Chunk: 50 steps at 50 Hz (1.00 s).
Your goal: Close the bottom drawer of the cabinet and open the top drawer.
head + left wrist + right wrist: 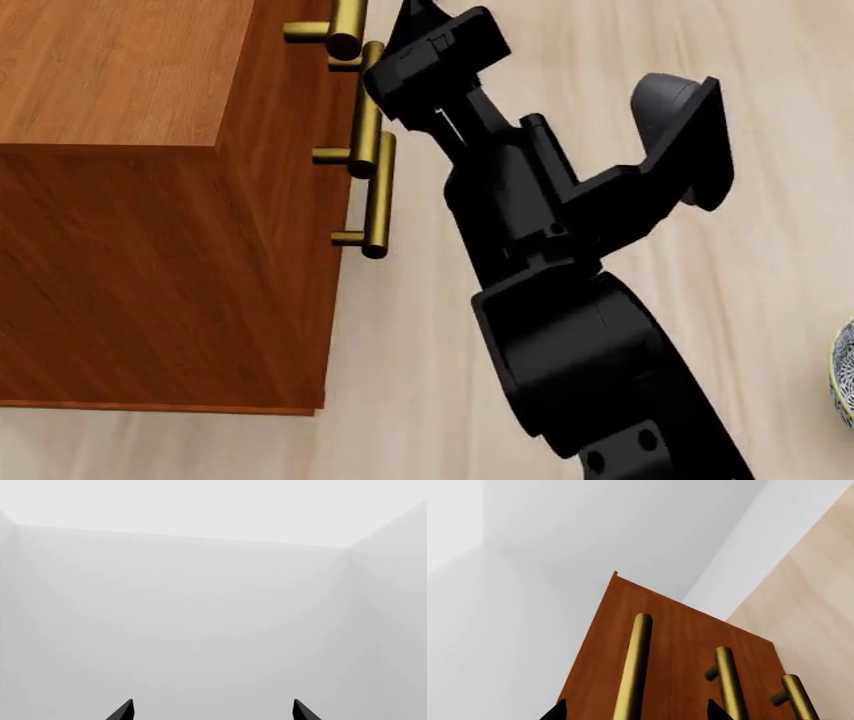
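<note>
Cabinet [147,200] at left of head view, standing on floor [400,400], drawer fronts facing right. Three bar handles stacked along that right face: top drawer handle [347,25] farthest up, middle handle [367,120] below it, bottom drawer handle [379,195] lowest and nearest. All three fronts about flush, as far as can be told. Right arm [574,330] rising from near right toward cabinet front; right gripper [400,40] just beside top handle. In right wrist view, top handle [634,665] between fingertips; contact cannot be told. Bowl [843,370] at far right edge, on floor, well apart from cabinet. Left gripper [213,712] facing only walls.
</note>
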Tool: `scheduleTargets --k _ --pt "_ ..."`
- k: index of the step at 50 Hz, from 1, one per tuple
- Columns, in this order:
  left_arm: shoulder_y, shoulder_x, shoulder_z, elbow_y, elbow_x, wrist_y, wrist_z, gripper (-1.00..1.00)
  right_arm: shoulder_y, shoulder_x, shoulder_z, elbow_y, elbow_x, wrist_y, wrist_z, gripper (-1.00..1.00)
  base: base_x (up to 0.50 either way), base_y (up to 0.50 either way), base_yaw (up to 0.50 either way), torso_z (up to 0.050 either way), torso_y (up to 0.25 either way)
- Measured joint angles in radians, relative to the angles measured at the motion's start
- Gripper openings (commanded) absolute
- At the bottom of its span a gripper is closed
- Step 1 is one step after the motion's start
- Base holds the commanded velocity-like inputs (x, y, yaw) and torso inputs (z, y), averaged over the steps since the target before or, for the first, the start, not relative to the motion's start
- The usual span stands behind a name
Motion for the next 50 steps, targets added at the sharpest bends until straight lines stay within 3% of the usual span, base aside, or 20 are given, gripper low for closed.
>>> scheduleTargets --k 50 --pt "-0.001 -0.025 0.003 -0.01 -0.002 0.015 -0.005 1.0 0.146 -0.077 -0.121 0.275 0.018 0.051 -0.124 1.0 0.0 0.0 0.0 0.0 0.0"
